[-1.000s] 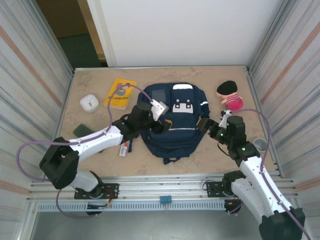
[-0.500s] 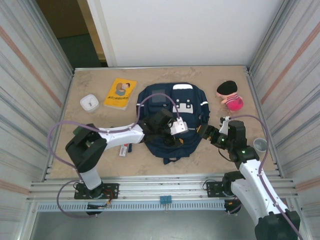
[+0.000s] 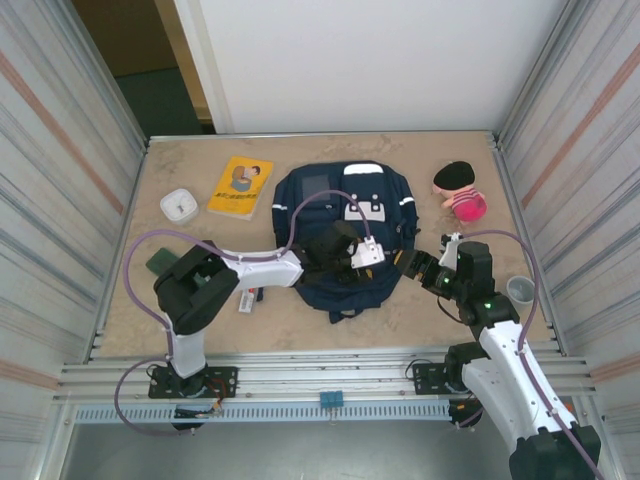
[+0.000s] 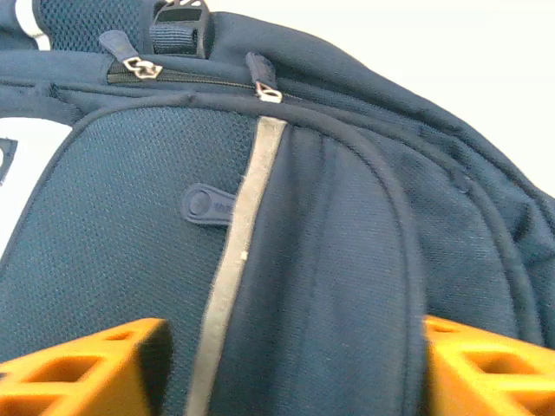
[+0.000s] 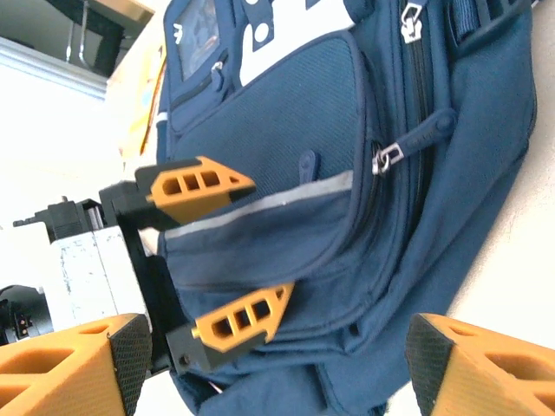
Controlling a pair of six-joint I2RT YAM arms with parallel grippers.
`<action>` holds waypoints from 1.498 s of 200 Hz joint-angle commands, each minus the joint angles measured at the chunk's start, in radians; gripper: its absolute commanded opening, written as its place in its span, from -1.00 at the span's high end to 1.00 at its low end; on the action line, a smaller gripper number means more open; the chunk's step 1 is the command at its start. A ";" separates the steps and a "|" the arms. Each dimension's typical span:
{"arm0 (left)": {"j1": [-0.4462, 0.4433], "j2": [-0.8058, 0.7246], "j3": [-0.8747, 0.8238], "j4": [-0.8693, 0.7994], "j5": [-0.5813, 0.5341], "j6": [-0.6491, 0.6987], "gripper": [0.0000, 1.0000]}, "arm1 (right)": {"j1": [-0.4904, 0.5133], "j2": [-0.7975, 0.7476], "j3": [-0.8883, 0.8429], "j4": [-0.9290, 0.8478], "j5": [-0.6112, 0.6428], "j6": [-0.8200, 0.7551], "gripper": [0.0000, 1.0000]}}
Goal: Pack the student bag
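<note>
Student bag (image 3: pixel 312 215) is lying mid-table, left gripper (image 5: pixel 270 238) half-spread over its near front pocket, maybe pinching fabric, hard to say, and right gripper (image 3: pixel 410 262) gaping empty just right of it.

left hand (image 5: pixel 273 235) lowered and moved a little right from student bag's (image 3: pixel 340 200) middle, now over lower pocket (image 4: pixel 130 225); right hand (image 3: pixel 404 262) drew back slightly.

Sandy beige tabletop (image 3: pixel 420 160) between ribbed metal side panels (image 3: pixel 60 150), white back wall (image 3: pixel 370 60), dim doorway (image 3: pixel 150 60) at left
</note>
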 commanded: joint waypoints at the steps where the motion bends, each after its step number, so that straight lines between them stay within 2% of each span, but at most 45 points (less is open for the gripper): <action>1: 0.006 -0.069 -0.059 0.024 -0.017 0.051 0.55 | -0.009 -0.002 -0.006 -0.010 -0.006 -0.043 -0.57; 8: 0.007 -0.108 -0.082 0.031 0.004 0.054 0.82 | -0.012 0.005 -0.005 -0.010 -0.006 -0.051 -0.57; 16: 0.015 -0.159 -0.105 0.031 0.043 0.059 1.00 | -0.017 0.016 -0.003 -0.006 -0.012 -0.062 -0.58; 27: 0.043 -0.227 -0.123 0.004 0.134 0.061 1.00 | -0.031 0.035 0.000 0.006 -0.030 -0.078 -0.58; 51: 0.154 -0.362 -0.134 -0.062 0.430 0.034 1.00 | -0.062 0.041 -0.004 0.071 -0.050 -0.115 -0.51; 78: 0.311 -0.446 -0.138 -0.040 0.719 -0.036 1.00 | -0.100 0.008 -0.031 0.193 -0.079 -0.158 -0.63; 126: 0.467 -0.482 -0.081 -0.066 0.947 -0.084 1.00 | -0.153 0.123 -0.059 0.347 -0.256 -0.217 -0.62; 148: 0.506 -0.484 -0.046 -0.081 0.984 -0.106 1.00 | -0.152 0.166 -0.080 0.452 -0.324 -0.217 -0.54; 203: 0.535 -0.478 -0.012 -0.121 1.051 -0.098 1.00 | -0.140 0.213 -0.081 0.535 -0.421 -0.311 -0.36; 252: 0.560 -0.485 -0.005 -0.128 1.097 -0.101 1.00 | -0.084 0.207 -0.083 0.540 -0.283 -0.459 -0.31; 299: 0.583 -0.507 -0.007 -0.130 1.128 -0.105 1.00 | -0.083 0.374 -0.045 0.646 -0.352 -0.483 -0.41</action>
